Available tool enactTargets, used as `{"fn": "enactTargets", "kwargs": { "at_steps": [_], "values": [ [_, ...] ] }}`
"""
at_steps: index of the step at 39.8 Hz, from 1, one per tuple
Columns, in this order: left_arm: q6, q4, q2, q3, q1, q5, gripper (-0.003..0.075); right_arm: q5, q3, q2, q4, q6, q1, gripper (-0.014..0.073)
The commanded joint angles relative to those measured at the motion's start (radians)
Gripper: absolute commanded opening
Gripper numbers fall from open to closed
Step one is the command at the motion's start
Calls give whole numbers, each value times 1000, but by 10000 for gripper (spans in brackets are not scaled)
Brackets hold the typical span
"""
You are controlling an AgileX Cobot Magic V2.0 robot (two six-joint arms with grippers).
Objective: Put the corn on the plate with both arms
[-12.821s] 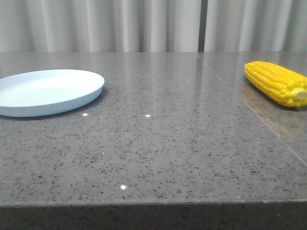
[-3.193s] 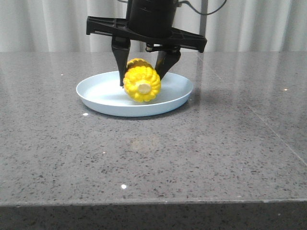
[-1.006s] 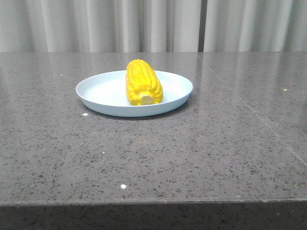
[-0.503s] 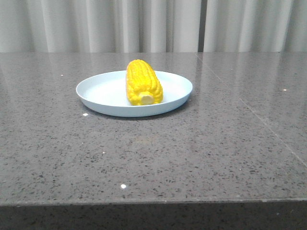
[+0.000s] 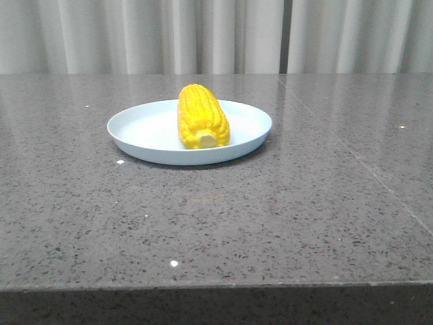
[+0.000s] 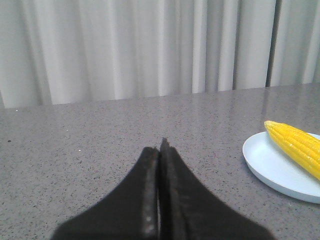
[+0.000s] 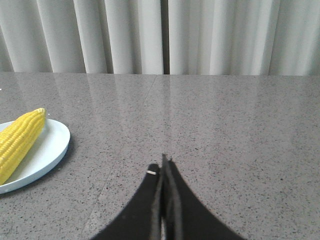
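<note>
The yellow corn (image 5: 201,116) lies on the pale blue plate (image 5: 145,128) in the middle of the table, its pale stub end toward the front. No gripper shows in the front view. The left gripper (image 6: 160,150) is shut and empty, away from the plate (image 6: 272,165), with the corn (image 6: 299,145) off to its side. The right gripper (image 7: 163,167) is shut and empty, away from the plate (image 7: 50,145) and the corn (image 7: 17,140).
The grey speckled stone table (image 5: 284,203) has a seam running toward the front right. Pale curtains (image 5: 216,34) hang behind the far edge. The table's front edge is near the bottom of the front view.
Since 3.2 s ago the gripper over the plate has let go of the corn and left the front view. Over the last second nothing has moved.
</note>
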State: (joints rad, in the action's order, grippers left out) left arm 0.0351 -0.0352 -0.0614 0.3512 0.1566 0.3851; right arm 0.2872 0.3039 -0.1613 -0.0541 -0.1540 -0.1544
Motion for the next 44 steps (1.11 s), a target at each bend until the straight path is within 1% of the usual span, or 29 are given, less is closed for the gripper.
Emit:
{"fn": "enactTargets", "kwargs": {
  "at_steps": [1,27,31,36,40,44],
  "values": [
    [-6,2,-9,26,1,-76,-20,-88,28,-7,-17,11,2,-69],
    [-6,2,5,8,-2,-80,-20,-88,28,-7,-17,11,2,-69],
    [-6,6,37,-33,-32,-87,-20,-88,28,-7,-17,11,2,-69],
    [-6,35,91,-104,-106,-106,-20,-88,28,-7,-17,11,2,-69],
    [-6,43,89,-167,-163,-148,-20,-86,28,-8,-17,11,2,-69],
    [-6,49,89,-235,-193,-207,-20,-86,28,-8,-17,11,2,-69]
  ]
}}
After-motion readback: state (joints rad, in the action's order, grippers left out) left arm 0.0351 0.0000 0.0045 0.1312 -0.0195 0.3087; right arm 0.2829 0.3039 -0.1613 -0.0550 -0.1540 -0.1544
